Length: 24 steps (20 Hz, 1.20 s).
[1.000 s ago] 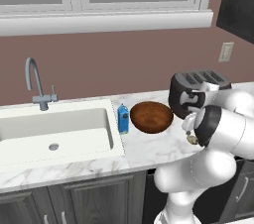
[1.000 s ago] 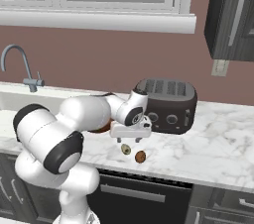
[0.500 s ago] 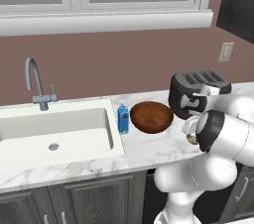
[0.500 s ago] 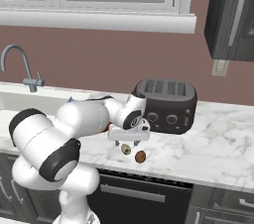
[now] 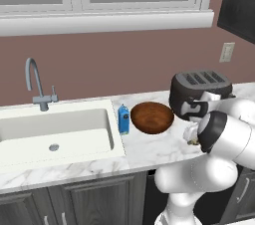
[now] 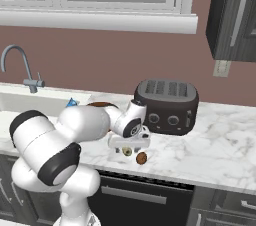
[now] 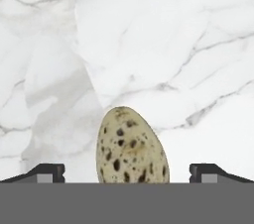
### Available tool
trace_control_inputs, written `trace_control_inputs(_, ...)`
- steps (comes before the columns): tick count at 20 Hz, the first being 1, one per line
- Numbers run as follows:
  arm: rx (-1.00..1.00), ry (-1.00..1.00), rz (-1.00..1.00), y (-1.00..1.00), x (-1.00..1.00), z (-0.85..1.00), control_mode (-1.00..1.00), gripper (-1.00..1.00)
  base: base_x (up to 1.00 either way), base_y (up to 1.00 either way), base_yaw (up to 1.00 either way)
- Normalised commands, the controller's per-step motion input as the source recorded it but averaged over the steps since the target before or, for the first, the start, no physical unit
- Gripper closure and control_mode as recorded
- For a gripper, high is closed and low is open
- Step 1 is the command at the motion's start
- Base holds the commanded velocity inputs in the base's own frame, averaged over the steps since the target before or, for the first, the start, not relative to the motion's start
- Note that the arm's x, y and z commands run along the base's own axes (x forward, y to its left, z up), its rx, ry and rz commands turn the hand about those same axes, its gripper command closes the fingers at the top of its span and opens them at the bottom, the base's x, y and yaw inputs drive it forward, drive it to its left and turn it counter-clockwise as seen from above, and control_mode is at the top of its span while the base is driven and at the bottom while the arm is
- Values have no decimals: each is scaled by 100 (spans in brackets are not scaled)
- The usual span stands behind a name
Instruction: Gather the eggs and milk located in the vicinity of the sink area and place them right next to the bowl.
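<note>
Where the white arm bends low over the white marble table (image 6: 220, 140), the hand (image 6: 129, 146) hangs just above the surface with its two dark fingertips (image 7: 47, 171) spread wide, gripping nothing. Pale beige speckled egg (image 7: 132, 146) lies on the marble between the tips, untouched on either side. Reddish-brown egg (image 6: 141, 158) rests just beside it, toward the table's front edge. Both sit in front of the black-and-grey four-slot toaster (image 6: 167, 106). Round reddish-brown wooden bowl (image 5: 152, 117) stands left of the toaster; small blue gabled milk carton (image 5: 123, 119) upright just beside the bowl, at the edge of the large white sink basin (image 5: 55, 132). Curved grey gooseneck faucet (image 5: 36, 83) behind the basin.
</note>
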Motion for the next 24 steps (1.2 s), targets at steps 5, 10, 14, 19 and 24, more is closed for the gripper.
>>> trace_control_inputs(5,0,0,0,0,9,-10,-100,-100,0,0,0)
trace_control_inputs(10,0,0,0,0,4,-1,-100,-100,0,0,0)
trace_control_inputs(14,0,0,0,0,0,0,-100,100,0,0,0)
trace_control_inputs(19,0,-3,0,0,0,0,-100,100,0,0,0)
trace_control_inputs(24,0,-15,0,15,7,0,-100,100,0,0,0)
